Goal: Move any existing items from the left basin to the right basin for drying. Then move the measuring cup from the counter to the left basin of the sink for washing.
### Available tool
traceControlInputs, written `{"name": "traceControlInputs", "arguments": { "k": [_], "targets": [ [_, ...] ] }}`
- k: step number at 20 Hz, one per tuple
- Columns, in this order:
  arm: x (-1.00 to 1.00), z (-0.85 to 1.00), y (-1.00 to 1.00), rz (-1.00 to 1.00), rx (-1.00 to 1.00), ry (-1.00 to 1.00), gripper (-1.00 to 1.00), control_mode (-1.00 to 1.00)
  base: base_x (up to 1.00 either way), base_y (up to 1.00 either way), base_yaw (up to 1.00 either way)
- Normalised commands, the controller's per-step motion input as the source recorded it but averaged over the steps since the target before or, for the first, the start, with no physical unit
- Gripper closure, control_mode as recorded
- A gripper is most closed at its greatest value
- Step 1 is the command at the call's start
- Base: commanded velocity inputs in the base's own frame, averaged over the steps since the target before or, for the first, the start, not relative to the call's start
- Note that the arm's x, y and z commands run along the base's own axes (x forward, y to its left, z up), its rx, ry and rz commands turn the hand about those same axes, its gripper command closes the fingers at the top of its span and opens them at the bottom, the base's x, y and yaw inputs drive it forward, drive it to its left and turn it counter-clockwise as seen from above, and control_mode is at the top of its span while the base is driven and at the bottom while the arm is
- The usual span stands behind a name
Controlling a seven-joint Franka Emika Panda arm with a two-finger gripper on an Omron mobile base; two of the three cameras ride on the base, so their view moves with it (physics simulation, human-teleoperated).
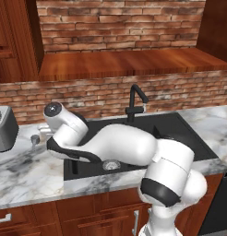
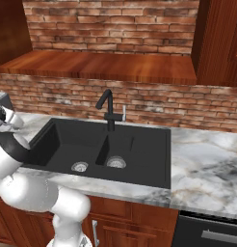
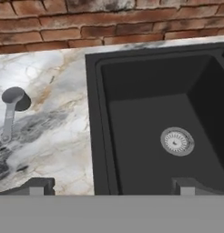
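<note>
At the far left of the left base view we see a grey toaster (image 1: 4, 129) standing on the counter (image 1: 27, 177). Just right of it, the measuring cup (image 1: 35, 138) rests on the marble, between the toaster and the sink (image 1: 83, 171). In the hand view we locate the same cup (image 3: 14, 98) at the left, with its handle running toward the near edge; it stands apart from the sink rim. The gripper (image 3: 111, 185) hovers above the boundary between counter and left basin (image 3: 145, 136); its two tips stand wide apart, one over the marble and one over the basin, with nothing between them. We see the basin floor bearing a silver drain strainer (image 3: 177, 141). In the right base view, the left basin (image 2: 72, 142) lies left of the divider, the faucet (image 2: 108, 111) stands behind it, and the right basin (image 2: 137, 149) follows. We cannot locate the clear glass cup.
</note>
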Motion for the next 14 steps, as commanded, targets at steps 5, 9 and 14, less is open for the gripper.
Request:
{"name": "traceControlInputs", "arguments": {
  "k": [5,9,14],
  "targets": [
    [0.29,0.00,0.30,0.22,0.02,0.00,-1.00,-1.00,0.00,0.00,0.00],
    [0.03,-0.07,0.30,0.15,-0.01,0.00,-1.00,-1.00,0.00,0.00,0.00],
    [0.02,-0.13,0.31,0.06,-0.01,0.00,-1.00,-1.00,0.00,0.00,0.00]
  ]
}}
